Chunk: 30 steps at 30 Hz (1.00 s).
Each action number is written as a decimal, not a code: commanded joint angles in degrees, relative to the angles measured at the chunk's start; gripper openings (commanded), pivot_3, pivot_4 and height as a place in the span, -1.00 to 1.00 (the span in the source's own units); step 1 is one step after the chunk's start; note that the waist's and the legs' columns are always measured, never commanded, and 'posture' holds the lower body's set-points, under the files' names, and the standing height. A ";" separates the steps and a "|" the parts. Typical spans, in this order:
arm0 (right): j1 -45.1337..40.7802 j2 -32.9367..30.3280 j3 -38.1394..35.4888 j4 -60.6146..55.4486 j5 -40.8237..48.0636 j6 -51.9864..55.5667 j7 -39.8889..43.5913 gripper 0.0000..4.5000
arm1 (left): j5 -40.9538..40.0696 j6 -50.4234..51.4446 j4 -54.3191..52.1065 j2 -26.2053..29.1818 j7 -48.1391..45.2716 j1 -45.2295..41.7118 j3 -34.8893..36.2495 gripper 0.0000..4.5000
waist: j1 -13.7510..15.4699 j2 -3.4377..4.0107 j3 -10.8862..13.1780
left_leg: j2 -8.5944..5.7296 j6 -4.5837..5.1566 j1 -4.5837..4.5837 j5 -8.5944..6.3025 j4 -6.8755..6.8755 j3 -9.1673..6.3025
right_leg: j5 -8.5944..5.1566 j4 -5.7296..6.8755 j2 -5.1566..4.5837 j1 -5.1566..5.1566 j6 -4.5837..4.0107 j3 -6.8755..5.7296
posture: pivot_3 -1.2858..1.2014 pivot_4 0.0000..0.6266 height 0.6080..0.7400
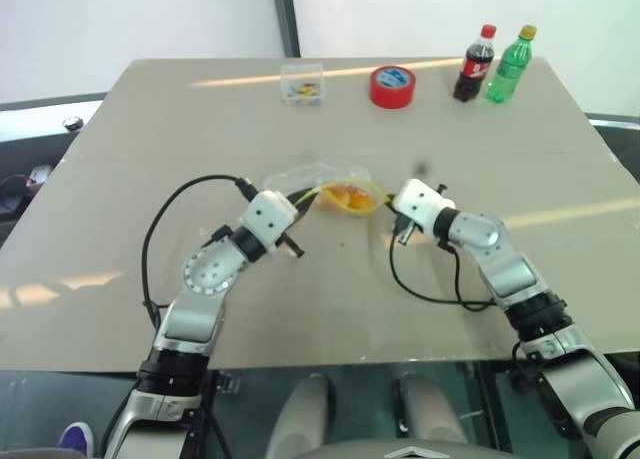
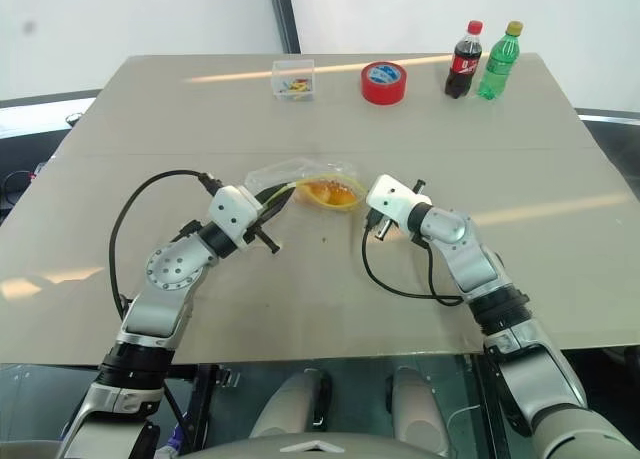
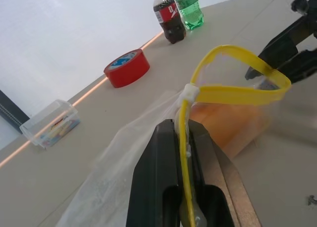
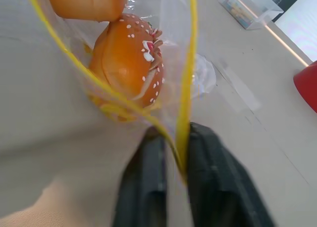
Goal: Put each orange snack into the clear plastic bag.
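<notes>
With both orange snacks point(image 4: 126, 64) inside the clear plastic bag point(image 1: 330, 184) at frame centre, I note left gripper point(image 3: 183, 138) and right gripper point(image 4: 173, 153) jaws pinching opposite ends of its yellow seal.

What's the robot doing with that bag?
The robot holds the clear plastic bag by its yellow seal strip with both grippers. The left gripper is shut on one end of the strip, and the right gripper is shut on the other, so the mouth is pulled open between them. Two orange snacks already sit inside the bag. A red tape roll, two bottles and a small clear box stand at the table's far side.
</notes>
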 commanded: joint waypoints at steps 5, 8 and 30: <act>-2.26 -2.59 -4.07 -3.69 -0.20 -0.67 -0.67 -0.98 | -1.31 0.30 -2.98 -0.48 0.82 -1.83 1.30 -1.00 | 0.01 0.00 0.00 | 0.00 0.00 0.00 0.00 0.00 0.01 | 0.00 0.00 0.00 0.00 0.00 0.00 | 0.03 -0.52 1.00; -5.76 -6.17 -6.89 -3.64 -1.23 -0.26 -1.50 -0.98 | -3.50 1.85 -0.57 -1.33 0.49 -6.29 2.30 -1.00 | 0.15 0.00 0.02 | -0.01 0.00 -0.02 0.00 0.01 0.00 | 0.00 0.00 -0.01 0.00 0.00 -0.01 | 0.03 -0.52 1.00; 9.05 -16.62 -10.67 -27.59 -2.86 12.90 -0.21 -0.98 | 1.23 -19.46 17.00 1.32 -7.56 -12.95 -3.67 -1.00 | -0.02 -0.03 0.01 | 0.02 -0.22 -1.00 0.14 0.11 0.16 | 0.00 -0.01 -0.05 -0.97 0.00 0.13 | 0.03 -0.52 1.00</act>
